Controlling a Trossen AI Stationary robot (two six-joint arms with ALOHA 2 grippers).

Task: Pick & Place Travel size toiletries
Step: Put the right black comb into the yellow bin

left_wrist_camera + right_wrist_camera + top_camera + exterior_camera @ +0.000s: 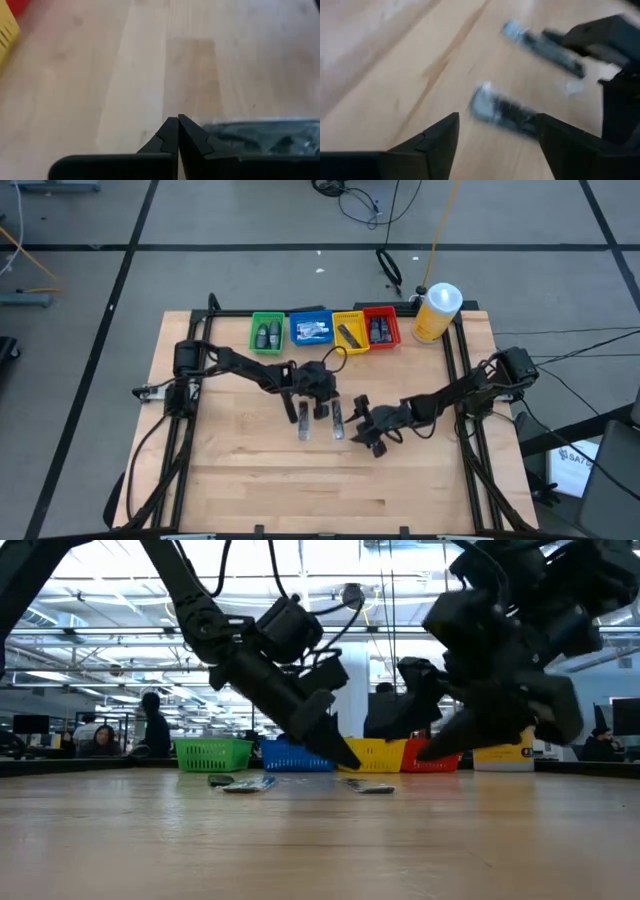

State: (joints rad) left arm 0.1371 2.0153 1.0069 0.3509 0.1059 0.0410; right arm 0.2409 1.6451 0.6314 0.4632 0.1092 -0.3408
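Pale wooden planking forms the tabletop (pixel 240 470), and it is kept bare in front so that loose items can be reached by both arms. Along its far edge a row of four small plastic bins is set: green (pixel 266 333), blue (pixel 311 329), yellow (pixel 349 330) and red (pixel 381 328), apparently as sorting targets, with toiletries already lying in them. A big yellow bottle with a white cap (pixel 437 312) is stood beside the red bin, outside the sorting.

Two dark, flat travel-size toiletry packs with silver ends are left on the open wood near the middle, the left pack (pixel 303 420) and the right pack (pixel 338 420), lying roughly parallel and just apart.

The left pincer (pixel 320 406) is held low between them with its fingers pressed together on nothing; the left wrist view shows the closed tips meeting over bare wood, with a pack (pixel 260 137) just beside them. The right pincer (pixel 372 436) is placed near the right pack, spread wide and empty, judged to be lining up a grasp.

From above, spacing and bin contents are given, but not height. The level view shows both pincers down near the tabletop surface and people in the room behind. Only the right wrist view shows a pack (pixel 502 110) lying ahead of the open fingers (pixel 440 135), not yet between them.
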